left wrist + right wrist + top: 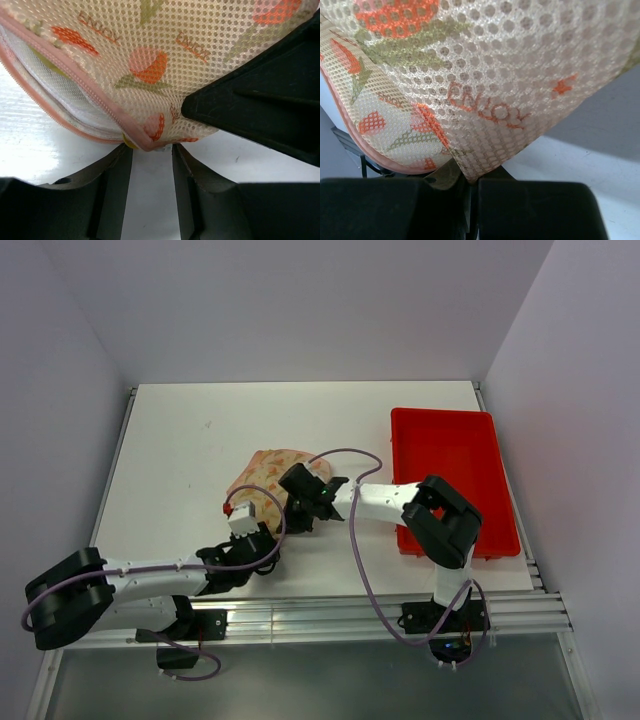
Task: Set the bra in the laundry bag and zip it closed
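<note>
Pale pink mesh cloth with orange print: the laundry bag (268, 472) lies near the middle of the table (170, 440), with my two grippers meeting side by side at its near edge. A sliver of mustard yellow, the bra (128, 143), shows at the bag's near corner, just inside the seam. The cloth hides the rest of it. Along the bag's left edge the pink zipper (75, 75) gapes, and white mesh lining (55, 95) shows in the gap.

My right gripper (471, 182) is closed tight, with a fold of the bag's printed cloth pinched between its fingers. My left gripper (150, 150) stands about half apart, and the bag's corner sits right at its fingertips, filling the space between them. I cannot tell whether they press it.

Off to the right, apart from the bag, a red tray (450, 470) sits on the table.
</note>
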